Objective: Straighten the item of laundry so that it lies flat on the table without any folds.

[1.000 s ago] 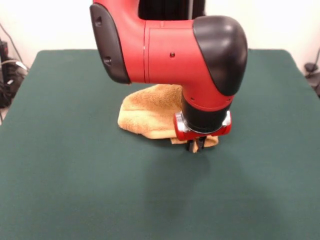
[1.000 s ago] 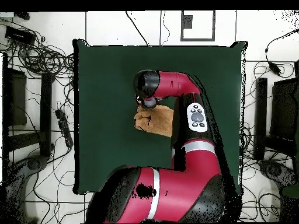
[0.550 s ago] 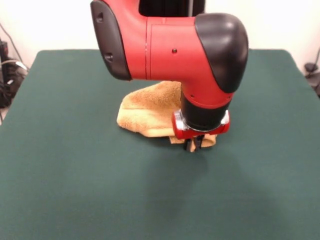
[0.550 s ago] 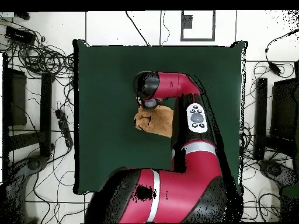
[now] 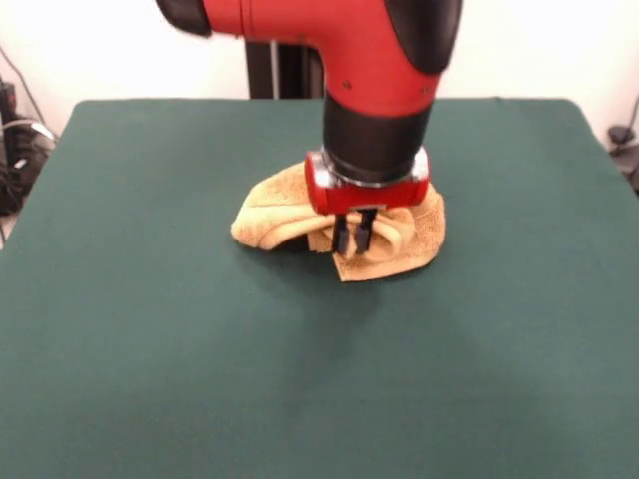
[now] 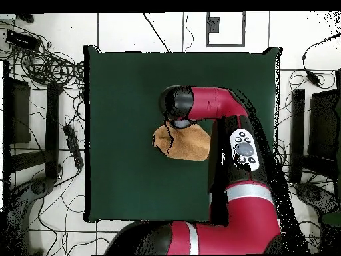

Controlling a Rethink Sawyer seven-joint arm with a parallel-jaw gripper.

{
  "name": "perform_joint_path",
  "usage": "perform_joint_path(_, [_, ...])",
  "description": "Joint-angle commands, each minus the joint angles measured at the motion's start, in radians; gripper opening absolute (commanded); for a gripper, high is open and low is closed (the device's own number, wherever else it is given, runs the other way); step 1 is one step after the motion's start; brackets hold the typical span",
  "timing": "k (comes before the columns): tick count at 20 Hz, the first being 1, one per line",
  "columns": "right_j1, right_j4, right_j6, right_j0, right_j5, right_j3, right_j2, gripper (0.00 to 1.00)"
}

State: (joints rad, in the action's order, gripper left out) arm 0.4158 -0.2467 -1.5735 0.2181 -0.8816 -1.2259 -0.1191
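Bunched orange-tan towel near centre of green table, folds unflattened. Gripper just above it mid-frame, black fingers close together, pinching a towel fold.

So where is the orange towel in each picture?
Front view: the towel lies bunched near the middle of the green table, right under the red arm's pincer.
Overhead view: the towel sits near the table's middle, just below the arm's dark rounded end, partly covered by the arm.
Shared landmark: the red arm's wrist, which stands over the towel in both views.
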Motion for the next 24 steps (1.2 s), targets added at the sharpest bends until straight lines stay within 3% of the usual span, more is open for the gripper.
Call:
perform_joint_path(1, [0.046, -0.012, -0.014, -0.027, 0.048, -0.128, -0.070, 0.00])
perform_joint_path(9, [0.080, 0.018, -0.024, 0.005, 0.118, -0.178, -0.111, 0.00])
perform_joint_path(14, [0.117, 0.061, 0.046, 0.086, 0.206, -0.275, -0.215, 0.00])
perform_joint_path(19, [0.106, 0.116, 0.242, 0.329, 0.308, -0.461, -0.519, 0.00])
perform_joint_path(24, [0.022, 0.078, 0.325, 0.518, 0.320, -0.559, -0.764, 0.00])
